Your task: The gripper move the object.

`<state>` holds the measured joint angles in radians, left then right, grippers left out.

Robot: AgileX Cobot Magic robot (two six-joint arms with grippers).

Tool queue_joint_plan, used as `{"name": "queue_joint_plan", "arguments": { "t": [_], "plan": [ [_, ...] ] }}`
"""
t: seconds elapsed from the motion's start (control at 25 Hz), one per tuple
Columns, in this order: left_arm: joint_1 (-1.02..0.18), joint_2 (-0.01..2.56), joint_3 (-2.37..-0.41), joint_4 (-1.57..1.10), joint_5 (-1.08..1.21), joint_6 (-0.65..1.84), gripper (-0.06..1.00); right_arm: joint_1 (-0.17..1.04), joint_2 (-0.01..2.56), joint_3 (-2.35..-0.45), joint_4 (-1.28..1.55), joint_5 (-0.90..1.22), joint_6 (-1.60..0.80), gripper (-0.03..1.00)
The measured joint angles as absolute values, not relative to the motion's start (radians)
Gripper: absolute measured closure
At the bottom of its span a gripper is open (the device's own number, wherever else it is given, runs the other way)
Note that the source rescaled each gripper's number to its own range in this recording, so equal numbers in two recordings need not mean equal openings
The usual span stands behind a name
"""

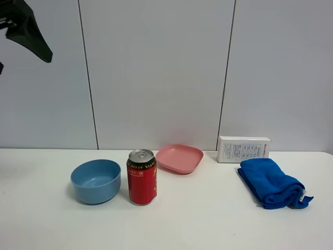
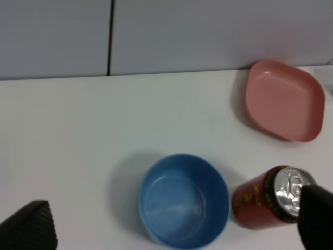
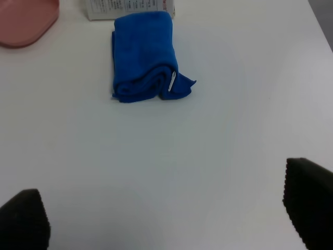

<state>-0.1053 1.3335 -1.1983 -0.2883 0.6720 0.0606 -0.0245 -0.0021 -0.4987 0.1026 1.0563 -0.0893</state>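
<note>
- My left claw (image 2: 171, 224) hangs spread wide with nothing in it. Its two black, ribbed fingers (image 2: 28, 229) sit at opposite edges of the left wrist view.
- The object (image 1: 96, 180), a round, deep bowl of matte light-blue plastic with plain sides, stands upright on the white desk (image 1: 208, 224). It is left of centre and empty. In the left wrist view it lies between my parted fingers, and neither finger touches it.
- Just beside the bowl on its right stands a red soda can (image 1: 142, 177), a narrow cylinder with a shiny silver top and pull tab. It is slimmer than the bowl.
- Behind the can, nearer the wall, rests a shallow pink plate (image 1: 179, 158). It is smooth plastic, squarish with rounded corners and a raised rim.
- A small white cardboard box (image 1: 243, 149) with fine print stands against the pale panelled wall (image 1: 156, 73), to the right of the plate.
- In front of the box lies a bright blue cloth (image 1: 271, 182), soft and fuzzy and folded into a thick roll. A small white tag shows at one end.
- My right claw (image 3: 165, 209) is also spread wide and empty, its dark fingertips over bare desk, well apart from the cloth.
- A black pointed piece of my left arm (image 1: 28, 31) shows in the upper left corner of the high view, well above the desk.
</note>
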Motion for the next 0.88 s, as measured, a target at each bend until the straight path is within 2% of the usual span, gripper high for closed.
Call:
{"name": "queue_joint_plan", "arguments": {
  "t": [0.36, 0.88],
  "plan": [
    [-0.113, 1.598, -1.275, -0.290, 0.751, 0.065, 0.00, -0.024, -0.002, -0.499, 0.103, 1.056, -0.089, -0.03],
    [-0.113, 1.879, -1.277, -0.290, 0.659, 0.091, 0.00, -0.024, -0.002, -0.499, 0.103, 1.056, -0.089, -0.03]
  ]
}}
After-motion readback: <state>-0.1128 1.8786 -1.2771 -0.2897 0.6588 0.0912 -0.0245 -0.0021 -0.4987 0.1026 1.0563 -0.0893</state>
